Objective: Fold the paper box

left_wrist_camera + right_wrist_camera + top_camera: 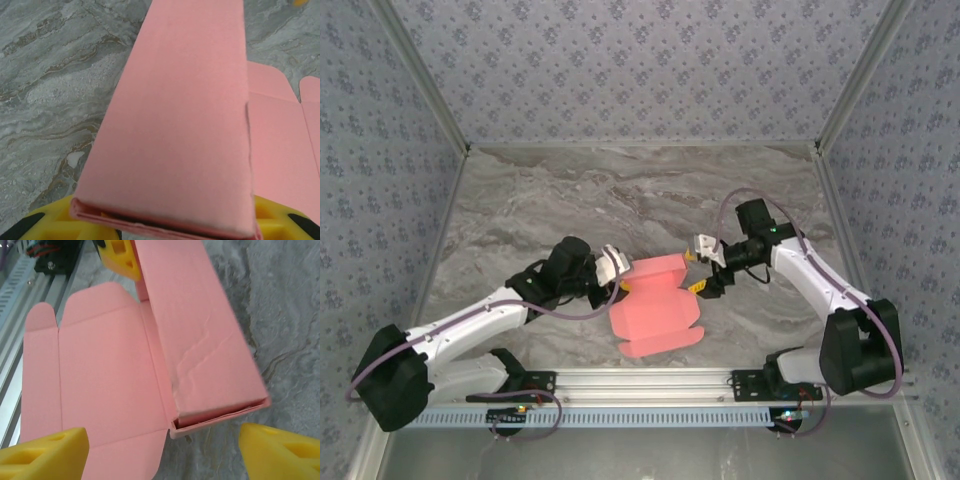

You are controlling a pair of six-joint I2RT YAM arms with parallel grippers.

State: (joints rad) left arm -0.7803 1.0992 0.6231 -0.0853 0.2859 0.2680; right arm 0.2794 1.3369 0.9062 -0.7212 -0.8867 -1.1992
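Fold is partly done. Paper box [655, 308] sits on the table [620, 190] just beyond the rail [650, 381], about mid-length of it. The edge farthest from the rail is raised off the surface. That far panel is doubled over into a flat sleeve, which is the only fold I can see made. The wide panel on the rail side lies open and flat, with its end flaps [40, 320] unfolded and pointing left and right along the rail. Left gripper [619, 275] is clamped at a narrow gap on the sleeve's left end; the left wrist view shows card pinched between the yellow pads. Right gripper [695, 272] is at the sleeve's other end, the same way out from the rail. Its jaws are wide, the fingers [45, 455] straddle the end, and there's no contact with card that I can see. The sleeve face has a wrinkle [200, 347] across it, so I'd say the card has taken some damage. Left to do, by my read: raise the remaining walls, tuck the flaps, close. Roughly a third in.
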